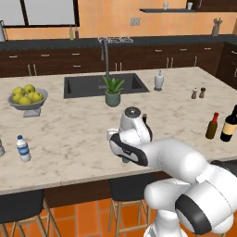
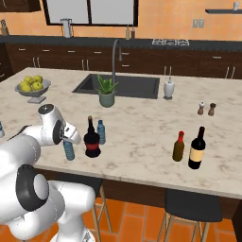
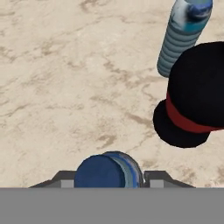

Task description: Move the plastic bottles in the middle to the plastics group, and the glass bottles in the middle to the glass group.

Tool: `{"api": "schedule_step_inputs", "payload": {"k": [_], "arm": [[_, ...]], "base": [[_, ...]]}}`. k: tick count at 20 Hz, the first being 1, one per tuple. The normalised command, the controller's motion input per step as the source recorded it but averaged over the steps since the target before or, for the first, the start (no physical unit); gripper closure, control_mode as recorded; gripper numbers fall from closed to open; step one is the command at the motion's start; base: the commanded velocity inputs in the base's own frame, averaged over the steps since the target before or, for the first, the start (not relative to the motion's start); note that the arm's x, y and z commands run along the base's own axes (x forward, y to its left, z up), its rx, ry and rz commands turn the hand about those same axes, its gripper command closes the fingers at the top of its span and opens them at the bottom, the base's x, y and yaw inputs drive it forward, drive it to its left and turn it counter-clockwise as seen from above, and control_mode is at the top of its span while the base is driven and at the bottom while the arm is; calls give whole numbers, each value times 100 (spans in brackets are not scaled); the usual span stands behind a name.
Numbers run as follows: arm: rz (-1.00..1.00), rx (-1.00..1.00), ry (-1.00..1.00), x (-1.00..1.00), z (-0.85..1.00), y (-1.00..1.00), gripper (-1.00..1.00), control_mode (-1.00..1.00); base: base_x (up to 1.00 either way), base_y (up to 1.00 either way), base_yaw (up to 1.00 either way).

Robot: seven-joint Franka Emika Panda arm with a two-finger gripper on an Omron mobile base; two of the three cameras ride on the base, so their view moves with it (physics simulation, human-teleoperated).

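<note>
In the left base view, the white arm is bent over the front part of the marble counter [image 1: 69,125]. The gripper [image 1: 124,156] is mostly hidden behind the wrist, so the position of its fingers cannot be told here. At the left edge, a clear water bottle with a blue label [image 1: 23,148] is seen standing upright. At the right, a slim brown bottle with a red cap [image 1: 212,126] and a dark wine bottle [image 1: 229,123] are placed just beside each other. A bowl of lemons [image 1: 28,98] and a potted plant [image 1: 113,91] are seen further back, near the sink [image 1: 92,85].

In the right base view, the gripper [image 2: 69,142] is lowered over 1 blue plastic bottle [image 2: 69,150], which stands upright near the front edge of the counter. Just to its right, the near-black glass bottle [image 2: 91,138] with a red label band is standing, and the 2nd blue plastic bottle [image 2: 101,132] is placed close behind it. The brown bottle and the wine bottle are well apart from these, to the right.

In the hand view, the blue cap of the plastic bottle [image 3: 108,170] is seen from above, between the 2 dark fingertips [image 3: 65,179], which stand close at both sides of it. Whether they already press on it cannot be told. The black bottle [image 3: 192,100] and the other plastic bottle [image 3: 181,37] are seen at the upper right.
</note>
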Motion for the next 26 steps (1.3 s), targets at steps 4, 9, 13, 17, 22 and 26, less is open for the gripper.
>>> {"api": "schedule_step_inputs", "payload": {"k": [4,9,13,17,22,26], "arm": [[0,0,0,0,0,0,100,-100],[0,0,-7,-43,26,11,100,-100],[0,0,-12,-33,60,60,100,-100],[12,0,-3,-16,33,89,100,-100],[27,0,1,0,2,100,100,-100],[33,0,9,5,6,99,100,-100]], "base": [[0,0,0],[0,0,0],[0,0,0],[0,0,0],[0,0,0],[0,0,0]]}}
